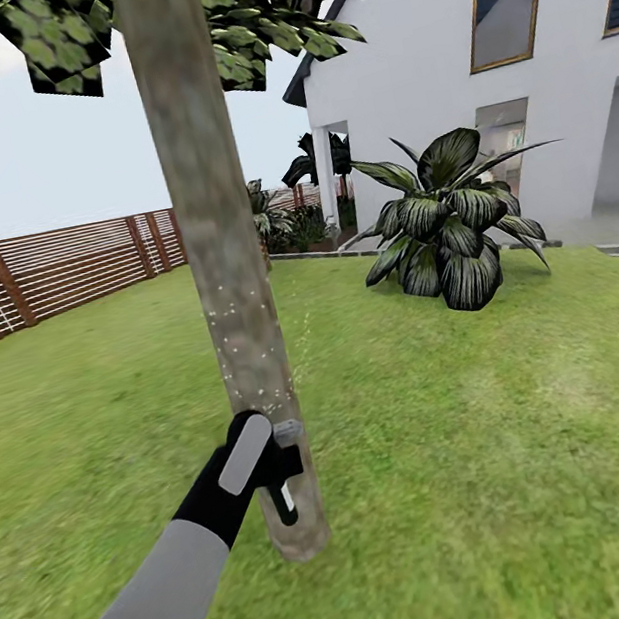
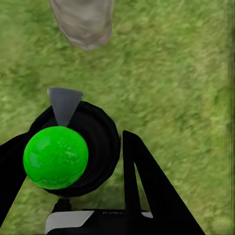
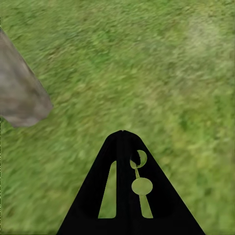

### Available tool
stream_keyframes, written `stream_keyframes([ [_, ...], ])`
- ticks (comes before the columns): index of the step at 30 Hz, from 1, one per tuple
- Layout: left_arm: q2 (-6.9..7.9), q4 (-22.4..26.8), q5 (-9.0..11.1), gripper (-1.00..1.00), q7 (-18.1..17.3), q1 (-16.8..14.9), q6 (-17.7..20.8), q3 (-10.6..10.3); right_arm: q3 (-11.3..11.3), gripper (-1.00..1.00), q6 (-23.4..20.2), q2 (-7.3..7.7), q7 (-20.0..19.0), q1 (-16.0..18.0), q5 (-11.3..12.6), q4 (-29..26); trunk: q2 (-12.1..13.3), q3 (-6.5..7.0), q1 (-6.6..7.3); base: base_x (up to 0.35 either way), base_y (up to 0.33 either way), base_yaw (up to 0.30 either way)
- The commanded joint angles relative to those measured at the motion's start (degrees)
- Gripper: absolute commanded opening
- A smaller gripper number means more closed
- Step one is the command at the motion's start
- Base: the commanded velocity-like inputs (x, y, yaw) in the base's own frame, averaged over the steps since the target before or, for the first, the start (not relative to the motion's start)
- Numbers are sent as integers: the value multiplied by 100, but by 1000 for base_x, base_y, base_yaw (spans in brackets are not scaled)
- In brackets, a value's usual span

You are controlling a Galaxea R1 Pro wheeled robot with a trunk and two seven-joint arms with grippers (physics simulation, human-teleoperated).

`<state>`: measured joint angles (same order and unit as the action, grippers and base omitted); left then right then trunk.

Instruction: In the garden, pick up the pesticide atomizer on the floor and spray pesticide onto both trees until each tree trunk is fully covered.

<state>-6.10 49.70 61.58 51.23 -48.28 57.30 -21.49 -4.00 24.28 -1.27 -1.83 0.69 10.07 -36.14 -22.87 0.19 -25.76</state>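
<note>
Ahead of the head camera, low on the lawn [image 1: 495,439], the left gripper [image 1: 264,455] is clamped on the pesticide atomizer [image 1: 281,467], which is held in the air just short of the lower part of the tree trunk [image 1: 225,263], its grey nozzle pointing at the bark and its black handle with a white mark hanging down. White specks of pesticide [image 1: 245,346] dot the trunk above the nozzle, with a faint scatter in the air just to its right. Blocky green leaves spread overhead, a slatted brown fence [image 1: 49,269] bounds the grass at left, and a dark broad-leaved plant [image 1: 446,219] stands before a white house [image 1: 467,48] at right. Along the left wrist camera, black fingers [image 2: 147,191] flank the atomizer's round black body [image 2: 98,142], topped by a bright green ball and a grey cone aimed at the trunk's foot [image 2: 83,22] close ahead. Over grass, the right wrist camera shows the right gripper [image 3: 122,134] with its fingertips pressed together, holding nothing, the trunk's base [image 3: 22,93] off to one side.
</note>
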Motion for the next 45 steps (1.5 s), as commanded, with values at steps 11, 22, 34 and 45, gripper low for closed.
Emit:
stream_keyframes([
  [11,9,9,40,-100,-79,145,-154,-47,-16,-100,15,3,-19,1,33,2,-5,-2,-2,-30,274,-102],
  [22,5,-25,38,-100,-77,171,-167,-46,-13,-100,16,4,-19,1,31,2,-5,-2,-2,-20,330,-276],
  [34,13,-25,38,-100,-87,282,-168,-48,-15,-100,25,16,-19,1,35,-6,-5,-6,-2,-117,308,-107],
  [45,59,4,30,-100,-329,450,-256,-67,-101,-100,-10,169,-19,48,75,-39,-5,-17,-2,-220,279,-39],
])
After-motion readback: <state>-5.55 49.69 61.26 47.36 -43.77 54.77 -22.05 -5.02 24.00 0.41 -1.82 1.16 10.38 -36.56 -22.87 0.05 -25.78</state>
